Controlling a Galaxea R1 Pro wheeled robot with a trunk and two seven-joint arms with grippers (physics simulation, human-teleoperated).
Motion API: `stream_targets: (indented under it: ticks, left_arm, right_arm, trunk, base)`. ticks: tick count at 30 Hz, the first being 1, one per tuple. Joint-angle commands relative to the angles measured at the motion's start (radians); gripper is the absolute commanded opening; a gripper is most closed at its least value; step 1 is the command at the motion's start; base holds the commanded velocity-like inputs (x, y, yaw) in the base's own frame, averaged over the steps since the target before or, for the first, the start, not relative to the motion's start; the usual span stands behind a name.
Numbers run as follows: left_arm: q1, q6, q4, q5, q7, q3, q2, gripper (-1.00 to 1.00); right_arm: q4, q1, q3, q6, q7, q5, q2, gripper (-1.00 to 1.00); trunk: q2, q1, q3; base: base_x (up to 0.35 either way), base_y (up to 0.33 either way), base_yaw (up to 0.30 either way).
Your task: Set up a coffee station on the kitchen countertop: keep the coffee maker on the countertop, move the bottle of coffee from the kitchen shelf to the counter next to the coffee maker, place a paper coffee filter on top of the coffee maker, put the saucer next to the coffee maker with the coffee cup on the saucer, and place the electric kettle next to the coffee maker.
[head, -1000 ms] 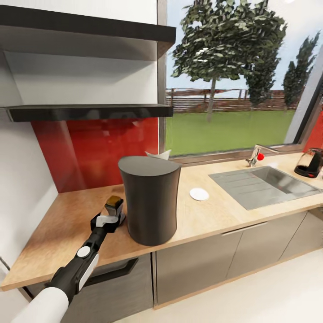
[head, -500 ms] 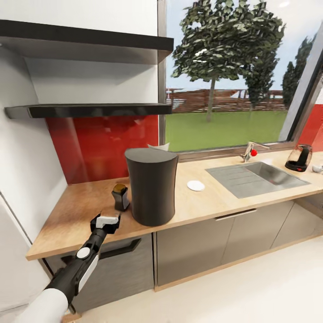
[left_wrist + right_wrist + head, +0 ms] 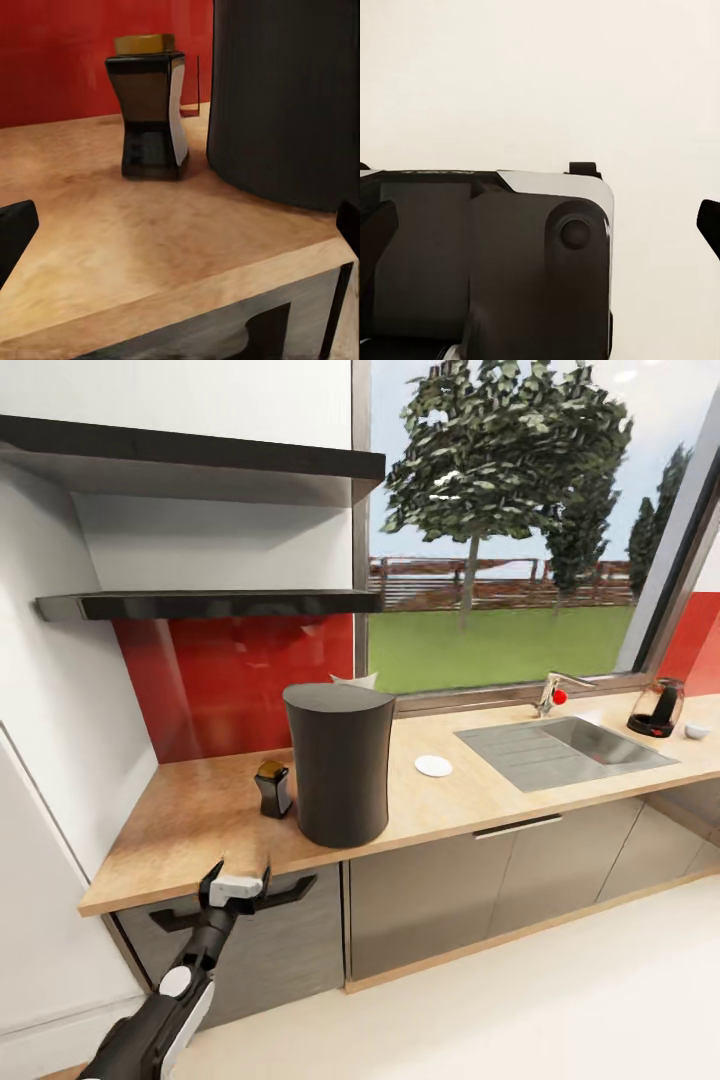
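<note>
A bottle of coffee (image 3: pixel 273 789) stands just beside the coffee maker (image 3: pixel 338 763) on the kitchen countertop (image 3: pixel 190 820), as the left gripper (image 3: pixel 236 884) hangs open below the counter's front edge; a saucer (image 3: pixel 433 765) lies near the sink (image 3: pixel 560 745).

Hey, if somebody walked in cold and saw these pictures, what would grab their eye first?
Probably the coffee maker, a tall dark column standing on the kitchen countertop in front of the glossy red backsplash, with the small bottle of coffee upright beside it. Next, the big window with its tree and lawn above the steel sink. The left gripper hangs open just off the counter's front edge.
</note>
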Motion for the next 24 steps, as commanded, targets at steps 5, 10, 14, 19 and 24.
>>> stream_targets:
  ticks: [5, 10, 14, 19, 24]
  left_arm:
    - [0.074, -0.017, -0.052, 0.009, -0.001, -0.004, 0.0, 1.0]
    - [0.151, -0.021, -0.088, 0.01, -0.002, -0.004, -0.001, 1.0]
    - [0.207, -0.022, -0.094, 0.01, -0.002, -0.007, -0.007, 1.0]
    - [0.277, -0.021, -0.089, 0.009, -0.002, -0.051, -0.021, 1.0]
    - [0.311, -0.008, -0.026, 0.008, 0.005, -0.107, -0.025, 1.0]
  right_arm:
    - [0.001, -0.001, -0.009, -0.004, 0.003, 0.01, 0.0, 1.0]
    - [0.001, -0.001, -0.009, -0.005, 0.003, 0.01, 0.0, 1.0]
    - [0.001, -0.001, -0.009, -0.005, 0.003, 0.01, 0.0, 1.0]
    - [0.001, -0.001, -0.009, -0.005, 0.003, 0.01, 0.0, 1.0]
    - [0.001, -0.001, -0.009, -0.005, 0.003, 0.01, 0.0, 1.0]
  trunk:
    - [-0.002, 0.001, -0.002]
    - [-0.002, 0.001, -0.002]
    - [-0.002, 0.001, -0.002]
    - [-0.002, 0.001, -0.002]
    - [-0.002, 0.001, -0.002]
  base:
    - [-0.004, 0.0, 0.0]
    - [0.0, 0.0, 0.0]
    - [0.0, 0.0, 0.0]
    - [0.0, 0.0, 0.0]
    - [0.0, 0.0, 0.0]
